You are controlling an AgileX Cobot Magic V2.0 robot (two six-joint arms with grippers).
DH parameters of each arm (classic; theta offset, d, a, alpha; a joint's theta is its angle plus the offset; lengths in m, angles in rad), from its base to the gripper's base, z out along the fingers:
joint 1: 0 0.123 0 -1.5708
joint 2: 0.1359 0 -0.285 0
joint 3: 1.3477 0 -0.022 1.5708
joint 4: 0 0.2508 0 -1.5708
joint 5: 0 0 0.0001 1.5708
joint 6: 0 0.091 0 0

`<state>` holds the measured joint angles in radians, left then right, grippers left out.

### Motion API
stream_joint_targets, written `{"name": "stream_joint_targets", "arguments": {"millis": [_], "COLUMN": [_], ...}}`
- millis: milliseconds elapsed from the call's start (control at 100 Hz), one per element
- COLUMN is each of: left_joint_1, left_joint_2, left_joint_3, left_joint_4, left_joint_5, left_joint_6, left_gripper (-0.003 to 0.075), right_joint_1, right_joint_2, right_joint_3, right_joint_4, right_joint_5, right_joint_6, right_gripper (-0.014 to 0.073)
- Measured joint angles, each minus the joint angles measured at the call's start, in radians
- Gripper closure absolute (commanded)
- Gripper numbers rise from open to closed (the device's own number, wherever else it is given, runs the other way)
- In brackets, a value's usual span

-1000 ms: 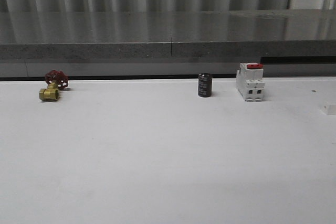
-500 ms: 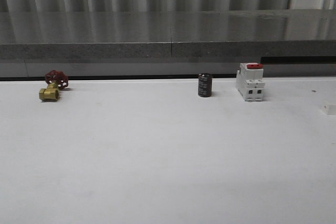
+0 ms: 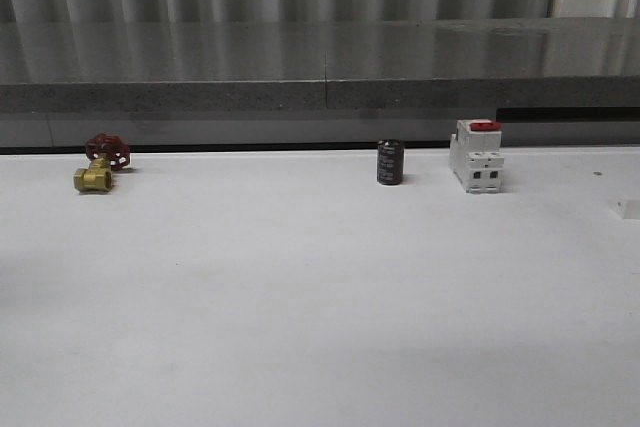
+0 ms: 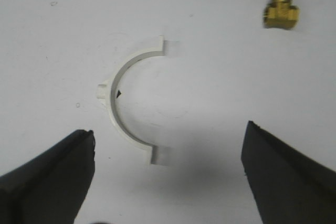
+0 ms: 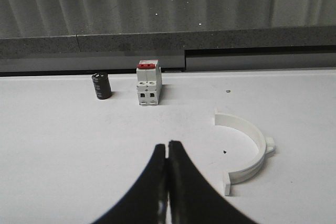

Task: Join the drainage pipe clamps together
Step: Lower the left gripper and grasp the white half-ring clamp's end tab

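Observation:
One white half-ring drainage pipe clamp [image 4: 122, 102] lies flat on the white table below my left gripper [image 4: 168, 135]. That gripper hangs above it, open wide, with nothing between its black fingers [image 4: 50, 174]. A second white drainage pipe clamp [image 5: 249, 148] lies on the table just beside my right gripper [image 5: 167, 144]. The right gripper is shut, its two black fingers pressed together and holding nothing.
A brass valve with a red handwheel [image 3: 100, 165] [image 4: 281, 6] stands at the table's far left. A small black cylinder [image 3: 390, 162] [image 5: 101, 86] and a white blocky switch with a red top [image 3: 476, 155] [image 5: 148, 82] stand at the back, before a grey ledge [image 3: 320, 87].

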<state>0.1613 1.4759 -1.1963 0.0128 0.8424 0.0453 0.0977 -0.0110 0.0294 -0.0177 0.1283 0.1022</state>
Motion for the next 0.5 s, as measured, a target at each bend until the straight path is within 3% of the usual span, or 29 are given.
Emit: {"name": "stream_joint_targets", "arguments": {"millis": [260, 500], "left_joint_1": [0.135, 0.158], "left_joint_2": [0.269, 0.445], "left_joint_3": [-0.065, -0.111], "left_joint_4": [-0.061, -0.065], "left_joint_5": [-0.085, -0.124], "left_joint_6": [0.129, 0.169], "left_gripper": [0.0155, 0.0155], "right_joint_1": [0.0, 0.0], "right_joint_2": [0.0, 0.0], "right_joint_3": [0.0, 0.0], "right_joint_4": [0.0, 0.0], "right_joint_5": [0.0, 0.0], "right_joint_6": [0.0, 0.0], "right_gripper": [0.0661, 0.0661]}}
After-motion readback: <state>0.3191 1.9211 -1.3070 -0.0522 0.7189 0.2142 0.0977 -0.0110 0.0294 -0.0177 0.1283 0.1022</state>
